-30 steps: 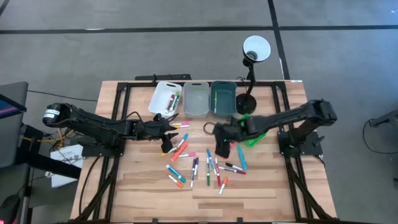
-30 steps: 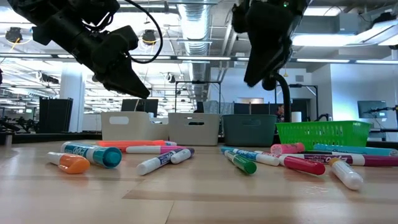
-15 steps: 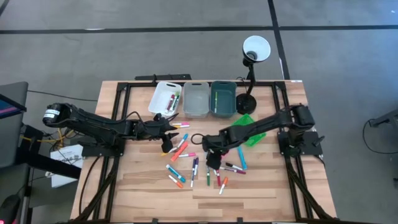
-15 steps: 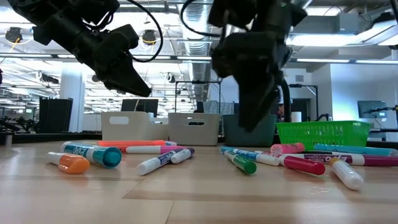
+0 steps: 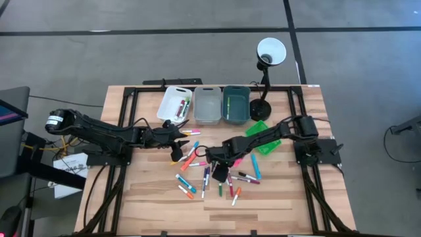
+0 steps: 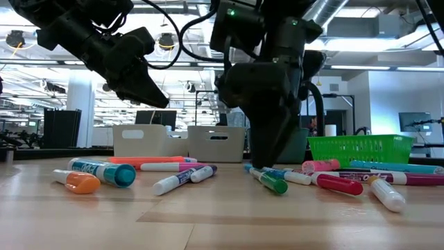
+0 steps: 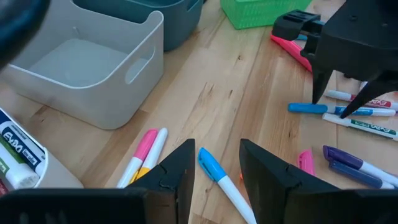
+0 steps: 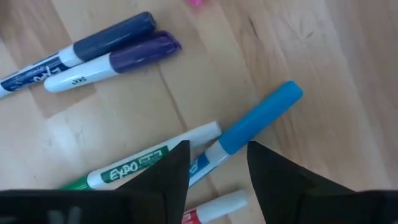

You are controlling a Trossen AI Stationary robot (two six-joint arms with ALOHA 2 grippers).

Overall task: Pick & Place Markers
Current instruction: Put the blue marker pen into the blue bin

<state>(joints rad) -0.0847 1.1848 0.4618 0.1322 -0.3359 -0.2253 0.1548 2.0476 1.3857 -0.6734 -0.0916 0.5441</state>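
Note:
Many markers in mixed colours lie flat and scattered on the wooden table. My right gripper is open and low over the middle of the scatter. In the right wrist view its fingers stand on either side of a blue-capped marker, beside a green-lettered one. In the low view its fingertips are just above the table. My left gripper is open and hovers over the left of the scatter, above a blue-capped marker.
A white bin with a few markers in it, a grey bin and a teal bin stand in a row at the far edge. A green basket and a desk lamp's base are on the right.
My right gripper has swung from beside the green basket toward the table's left and near edge. It has come down low over the middle markers. The markers have stayed where they were.

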